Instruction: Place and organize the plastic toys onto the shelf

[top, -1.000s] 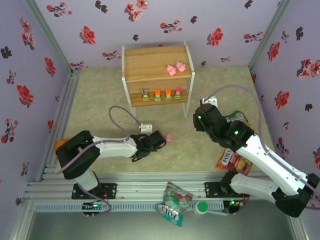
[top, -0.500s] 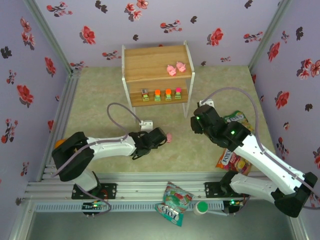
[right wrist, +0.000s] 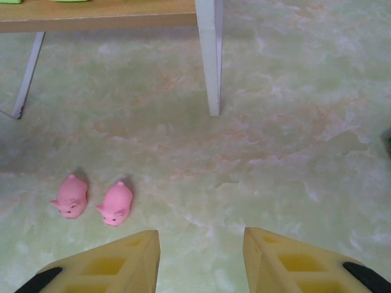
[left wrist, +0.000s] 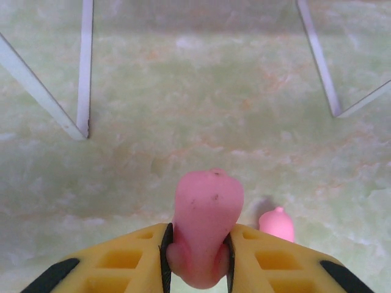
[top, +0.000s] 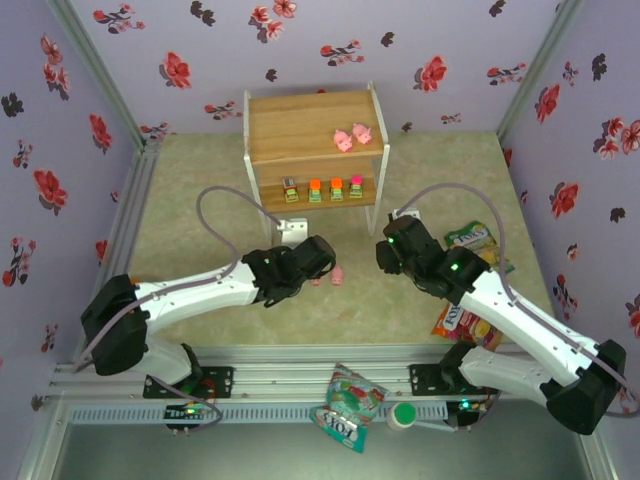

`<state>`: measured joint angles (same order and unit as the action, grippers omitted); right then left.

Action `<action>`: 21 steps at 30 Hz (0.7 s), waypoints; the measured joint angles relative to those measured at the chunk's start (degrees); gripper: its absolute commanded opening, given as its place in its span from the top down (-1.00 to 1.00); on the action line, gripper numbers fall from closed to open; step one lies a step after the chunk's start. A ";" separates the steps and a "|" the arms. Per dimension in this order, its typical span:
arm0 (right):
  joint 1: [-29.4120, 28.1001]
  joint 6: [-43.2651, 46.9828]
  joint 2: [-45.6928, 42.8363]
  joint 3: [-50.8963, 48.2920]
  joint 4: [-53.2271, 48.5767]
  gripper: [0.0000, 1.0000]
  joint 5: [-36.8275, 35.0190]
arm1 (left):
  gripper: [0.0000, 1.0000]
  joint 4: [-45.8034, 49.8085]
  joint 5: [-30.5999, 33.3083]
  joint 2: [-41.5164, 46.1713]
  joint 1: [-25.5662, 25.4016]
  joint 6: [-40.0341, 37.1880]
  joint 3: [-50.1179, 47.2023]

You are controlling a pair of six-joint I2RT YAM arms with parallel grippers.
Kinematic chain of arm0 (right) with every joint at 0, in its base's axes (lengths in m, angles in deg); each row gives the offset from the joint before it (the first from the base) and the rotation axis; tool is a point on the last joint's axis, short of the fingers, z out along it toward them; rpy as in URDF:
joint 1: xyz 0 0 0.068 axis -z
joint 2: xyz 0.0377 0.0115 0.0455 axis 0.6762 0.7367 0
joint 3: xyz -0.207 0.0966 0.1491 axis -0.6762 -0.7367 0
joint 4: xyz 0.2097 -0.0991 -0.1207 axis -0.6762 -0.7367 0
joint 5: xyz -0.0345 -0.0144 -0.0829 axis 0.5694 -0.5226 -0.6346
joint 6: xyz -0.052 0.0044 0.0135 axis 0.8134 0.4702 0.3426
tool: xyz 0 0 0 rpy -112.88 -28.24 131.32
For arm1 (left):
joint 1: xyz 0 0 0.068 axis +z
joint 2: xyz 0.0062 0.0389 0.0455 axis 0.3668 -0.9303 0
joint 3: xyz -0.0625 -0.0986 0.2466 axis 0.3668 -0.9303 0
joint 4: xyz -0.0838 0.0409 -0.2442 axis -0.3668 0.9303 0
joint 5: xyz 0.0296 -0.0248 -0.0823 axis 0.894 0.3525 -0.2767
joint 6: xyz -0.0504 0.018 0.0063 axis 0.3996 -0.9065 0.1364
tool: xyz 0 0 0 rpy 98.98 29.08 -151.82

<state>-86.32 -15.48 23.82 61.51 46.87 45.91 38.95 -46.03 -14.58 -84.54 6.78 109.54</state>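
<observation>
Shelf: four blocks, two pigs

A: Where does the top view sit?
B: High above and behind the arm bases, looking down over the whole mat toward the shelf (far side).
A: And the wrist views?
B: Both low and close to the mat, facing the shelf's legs from in front. All three share the mat before the shelf.
</observation>
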 measured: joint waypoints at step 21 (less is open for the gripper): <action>4.87 0.48 7.08 -8.63 13.60 0.19 7.58 | 0.37 10.95 6.84 -3.41 -1.66 -5.51 25.38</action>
<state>-81.44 -15.00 30.90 52.88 60.46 53.49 49.90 -39.18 -17.98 -86.20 1.28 134.92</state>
